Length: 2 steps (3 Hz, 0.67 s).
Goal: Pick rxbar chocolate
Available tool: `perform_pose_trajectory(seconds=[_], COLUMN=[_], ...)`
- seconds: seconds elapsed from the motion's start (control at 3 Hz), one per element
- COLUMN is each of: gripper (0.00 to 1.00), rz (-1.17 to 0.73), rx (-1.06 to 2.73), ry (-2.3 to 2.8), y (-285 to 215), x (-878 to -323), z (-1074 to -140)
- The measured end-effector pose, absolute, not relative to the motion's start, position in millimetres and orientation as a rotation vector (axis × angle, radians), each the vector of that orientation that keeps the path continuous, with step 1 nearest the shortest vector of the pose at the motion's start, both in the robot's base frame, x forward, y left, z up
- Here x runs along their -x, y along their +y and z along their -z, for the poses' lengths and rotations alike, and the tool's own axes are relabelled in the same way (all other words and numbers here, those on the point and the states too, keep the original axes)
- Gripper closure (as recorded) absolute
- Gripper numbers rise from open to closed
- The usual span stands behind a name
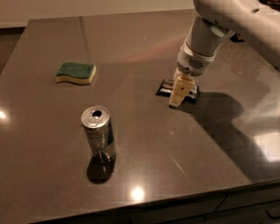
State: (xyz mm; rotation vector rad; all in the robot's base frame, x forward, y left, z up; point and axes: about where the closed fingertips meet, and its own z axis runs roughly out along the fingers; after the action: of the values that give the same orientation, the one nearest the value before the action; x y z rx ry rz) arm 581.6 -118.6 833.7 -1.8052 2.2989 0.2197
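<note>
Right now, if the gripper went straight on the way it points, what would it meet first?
Probably the rxbar chocolate right beneath the gripper; depth is unclear, so possibly the table beside it.

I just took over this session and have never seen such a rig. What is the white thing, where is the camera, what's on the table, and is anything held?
The white thing is a robot arm, reaching in from the upper right. At its end is a cream gripper, pointing down right over the bar, a dark flat wrapper lying on the table. There is one camera; it looks down on the table at an angle, and its mount does not show. Also on the table: a green-and-yellow sponge at the left and an upright silver can nearer the camera. Nothing is lifted: the bar lies flat, and I cannot tell whether the gripper grips it.
</note>
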Motion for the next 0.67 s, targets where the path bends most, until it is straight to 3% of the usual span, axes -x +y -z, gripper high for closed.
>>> perform_pose_trajectory(seconds=[0.67], gripper=[0.87], rz=[-0.224], rx=[1.814], ry=[2.289], y=[-113.1], x=[-586.0], z=[-839.8])
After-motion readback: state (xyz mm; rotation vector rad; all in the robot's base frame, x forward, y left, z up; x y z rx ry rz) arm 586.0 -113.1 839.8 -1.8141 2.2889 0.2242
